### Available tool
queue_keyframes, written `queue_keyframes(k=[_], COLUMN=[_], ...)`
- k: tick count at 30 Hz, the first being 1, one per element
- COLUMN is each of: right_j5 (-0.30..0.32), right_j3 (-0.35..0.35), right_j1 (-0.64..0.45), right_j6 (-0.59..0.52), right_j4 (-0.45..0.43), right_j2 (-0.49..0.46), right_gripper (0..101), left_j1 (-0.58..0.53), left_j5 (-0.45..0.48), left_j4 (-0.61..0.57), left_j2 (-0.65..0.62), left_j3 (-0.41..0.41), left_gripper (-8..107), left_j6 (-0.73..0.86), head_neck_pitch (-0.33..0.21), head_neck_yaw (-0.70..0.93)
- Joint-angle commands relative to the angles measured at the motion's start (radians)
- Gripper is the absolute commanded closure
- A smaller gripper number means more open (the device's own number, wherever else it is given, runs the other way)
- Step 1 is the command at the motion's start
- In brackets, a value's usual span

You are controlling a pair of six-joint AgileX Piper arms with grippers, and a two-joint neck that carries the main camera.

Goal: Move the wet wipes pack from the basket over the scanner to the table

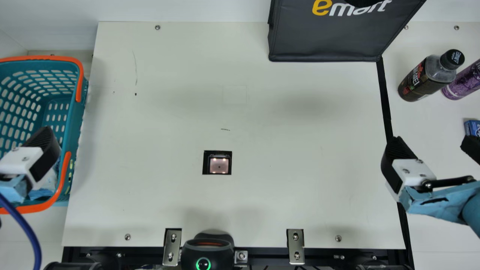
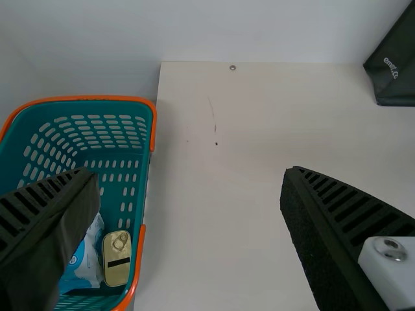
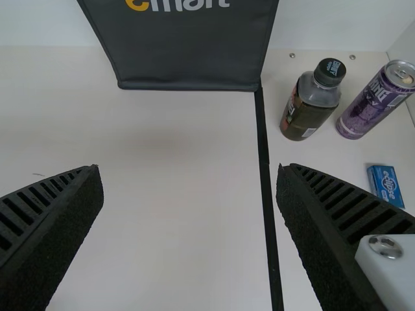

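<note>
Reaching into the basket (image 2: 84, 98) for the wet wipes pack (image 2: 87, 265) looks like your job right now. The blue and white pack is inside the basket, down at the end low in the main view, just beside a gold tin (image 2: 117, 258). Your left gripper (image 2: 189, 176) is up high at the basket's side, spread wide, with nothing held in it. Your right gripper (image 3: 188, 172) is spread wide too, with nothing in it, over by the dark line on the other side of the table (image 1: 300, 131). The left one is the better helper, as it is so near. Get it right over the pack first, then go straight down, so you don't bump the orange rim. Put one finger on each side of the pack, and mind the tin, or you may pinch it too or push it. The pack looks soft, so it may bend or slip; take a good fat bit of it, not just a thin edge. Squeeze enough to hold, but don't squash it hard. Lift it well up past the rim before you go sideways. Then take it slowly over the scanner (image 1: 217, 163), try to let its code face down, and lay it softly on the table, away from the dark bag (image 1: 326, 37).
</note>
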Motion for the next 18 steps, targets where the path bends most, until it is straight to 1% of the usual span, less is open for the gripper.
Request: queue_keyframes(k=[1,15,18], right_j5=[0.000,-0.001,-0.001], right_j3=[0.000,0.000,0.000], right_j1=[0.000,0.000,0.000], right_j6=[0.000,0.000,0.000], right_j4=[0.000,0.000,0.000], right_j2=[0.000,0.000,0.000], right_gripper=[6,6,6], left_j1=[0.000,0.000,0.000], left_j5=[0.000,0.000,0.000], left_j4=[0.000,0.000,0.000], left_j2=[0.000,0.000,0.000], left_j3=[0.000,0.000,0.000], left_gripper=[9,9,9], left_j6=[0.000,0.000,0.000], head_neck_pitch=[-0.030,-0.030,-0.030], head_neck_yaw=[0.025,0.351,0.351])
